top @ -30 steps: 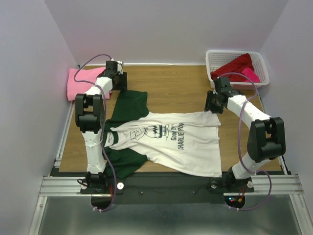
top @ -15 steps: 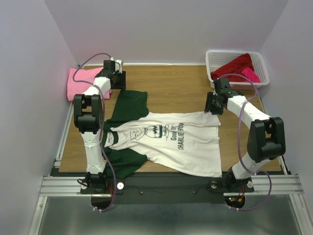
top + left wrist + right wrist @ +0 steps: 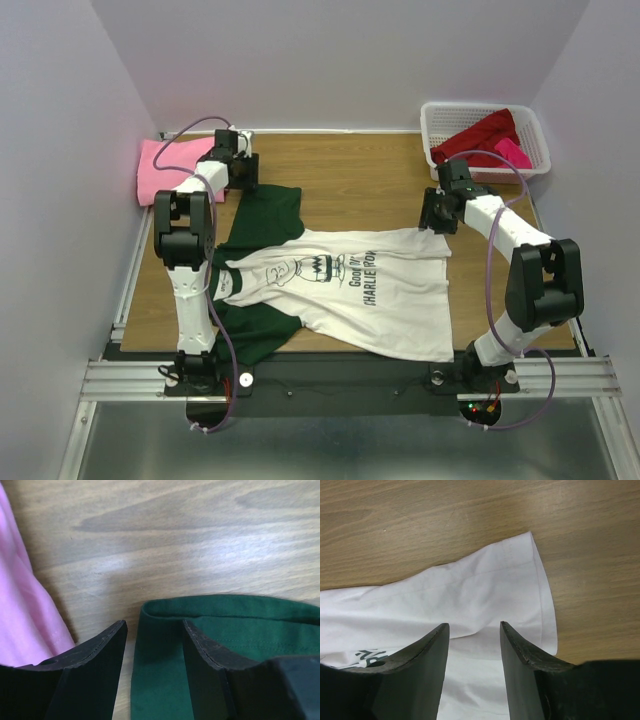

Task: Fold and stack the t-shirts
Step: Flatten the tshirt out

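Across the tabletop the tee is lying flat, collar left, hem right; left jaws are hovering open over its far sleeve, right jaws open over its far hem corner.

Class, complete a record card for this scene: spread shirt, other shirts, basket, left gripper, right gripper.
spread shirt: white t-shirt, flat on the table, print up
other shirts: pink shirt at far left; red shirt and magenta shirt in the basket
basket: white, far right corner
left gripper: open, at the edge of the far green sleeve
right gripper: open, over the white t-shirt's far hem corner
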Available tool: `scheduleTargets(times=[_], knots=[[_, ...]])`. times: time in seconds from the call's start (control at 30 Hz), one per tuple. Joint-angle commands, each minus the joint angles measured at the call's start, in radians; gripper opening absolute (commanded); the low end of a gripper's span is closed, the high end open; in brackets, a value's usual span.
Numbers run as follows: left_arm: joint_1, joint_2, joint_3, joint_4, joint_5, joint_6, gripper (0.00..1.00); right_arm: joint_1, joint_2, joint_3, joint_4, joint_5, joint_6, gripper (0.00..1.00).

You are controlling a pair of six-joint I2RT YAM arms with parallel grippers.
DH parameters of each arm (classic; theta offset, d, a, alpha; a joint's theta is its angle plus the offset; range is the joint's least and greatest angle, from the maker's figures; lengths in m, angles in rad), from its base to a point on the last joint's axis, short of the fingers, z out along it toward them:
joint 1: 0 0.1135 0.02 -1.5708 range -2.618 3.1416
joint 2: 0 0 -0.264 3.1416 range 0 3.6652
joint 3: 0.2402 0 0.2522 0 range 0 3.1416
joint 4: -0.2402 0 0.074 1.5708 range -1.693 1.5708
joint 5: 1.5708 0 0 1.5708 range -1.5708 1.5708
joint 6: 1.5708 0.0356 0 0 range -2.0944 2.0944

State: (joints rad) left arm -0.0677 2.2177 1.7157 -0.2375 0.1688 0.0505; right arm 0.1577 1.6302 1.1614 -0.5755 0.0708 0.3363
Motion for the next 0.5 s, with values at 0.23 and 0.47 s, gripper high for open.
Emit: scheduleTargets(times=[0.23, 0.47], knots=[[0.032, 0.053, 0.024, 0.006, 0.031, 0.000, 0.38, -0.003, 0.088, 0.050, 0.014, 0.095, -0.036, 0.50], [0.032, 0.063, 0.032, 0.009, 0.074, -0.003, 0.15, -0.010, 0.166, 0.130, 0.022, 0.141, -0.057, 0.50]])
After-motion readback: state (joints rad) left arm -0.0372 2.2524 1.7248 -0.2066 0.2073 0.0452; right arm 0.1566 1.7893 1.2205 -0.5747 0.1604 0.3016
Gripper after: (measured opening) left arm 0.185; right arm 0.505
